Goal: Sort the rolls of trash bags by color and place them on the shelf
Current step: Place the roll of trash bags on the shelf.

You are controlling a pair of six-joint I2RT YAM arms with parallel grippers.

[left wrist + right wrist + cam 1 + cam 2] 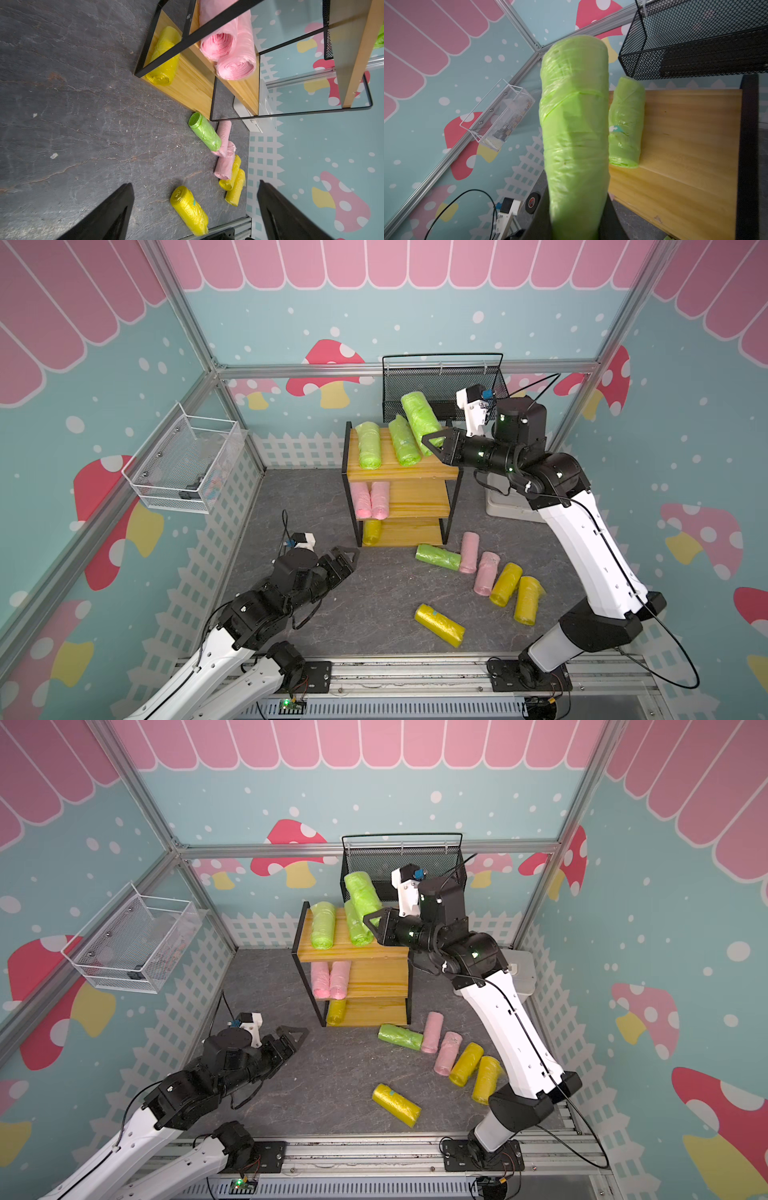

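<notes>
The right gripper (433, 440) is clamped on the near end of the held green roll (419, 418), which is tilted above the top board of the shelf (419, 499), far end toward the black mesh basket (440, 381). Whether it touches the middle green roll (403, 445) on that board cannot be determined; the third green roll (368, 445) lies apart, on the same board. The middle board carries two pink rolls (360, 499), touching. The bottom board carries one shelved yellow roll (372, 531). The left gripper (348, 561) is spread wide, holding nothing, well above the counter (332, 614). On the counter, near the shelf's front: one loose green roll (438, 558), two loose pink rolls (468, 551), three loose yellow rolls (439, 625).
</notes>
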